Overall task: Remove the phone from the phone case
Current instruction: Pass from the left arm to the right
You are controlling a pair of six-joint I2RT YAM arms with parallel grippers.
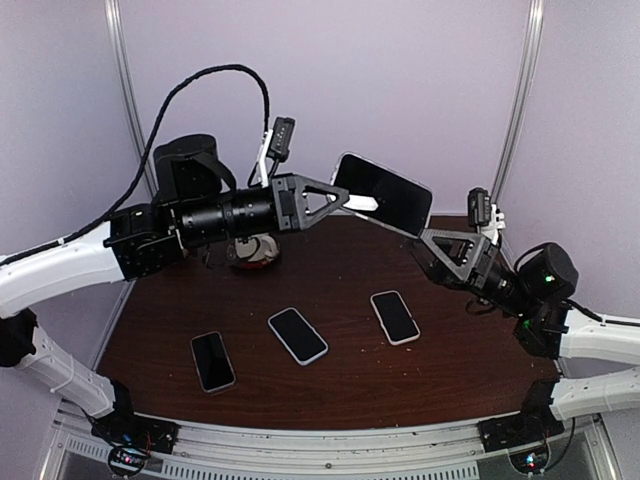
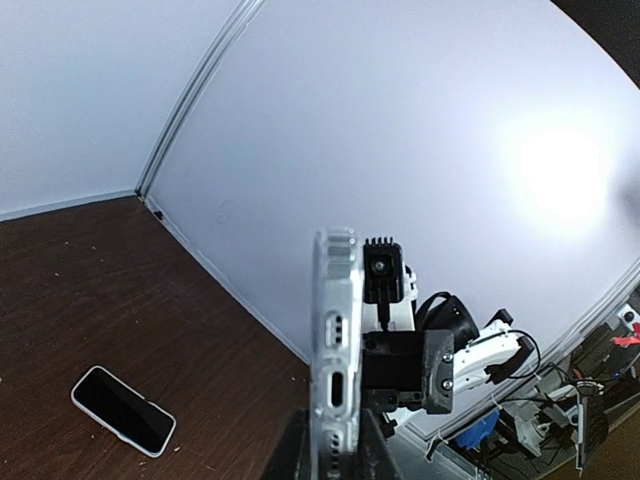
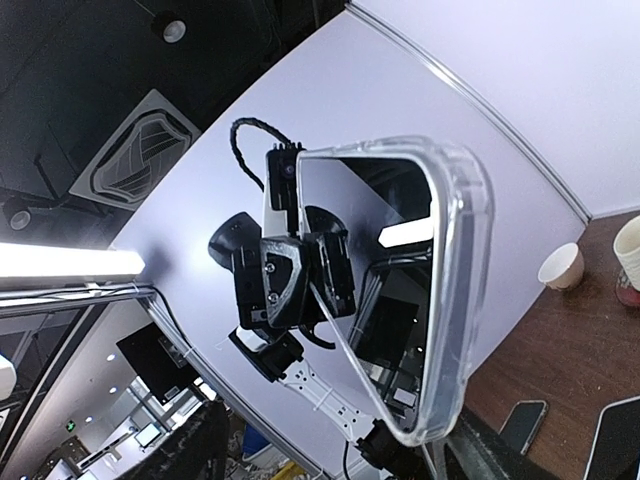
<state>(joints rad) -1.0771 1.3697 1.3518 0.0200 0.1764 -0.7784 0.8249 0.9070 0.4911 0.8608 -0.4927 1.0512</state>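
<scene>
Steadiness counts: the left hand [image 1: 358, 203] clamps the clear phone case [image 3: 455, 290] by its edge in mid-air, phone [image 1: 385, 190] inside, while the right hand [image 1: 428, 238] straddles the opposite corner, grip unclear, and should close on it gently.

The phone [image 1: 385, 190] hangs in the air, slanting down to the right, with its dark glossy screen facing up and toward me. It sits fully inside its clear case [image 3: 462, 290], whose thick see-through rim wraps the rounded corners. My left gripper [image 1: 360, 203] is clamped on its left end. Seen edge-on, the case shows cutouts along its side.
</scene>
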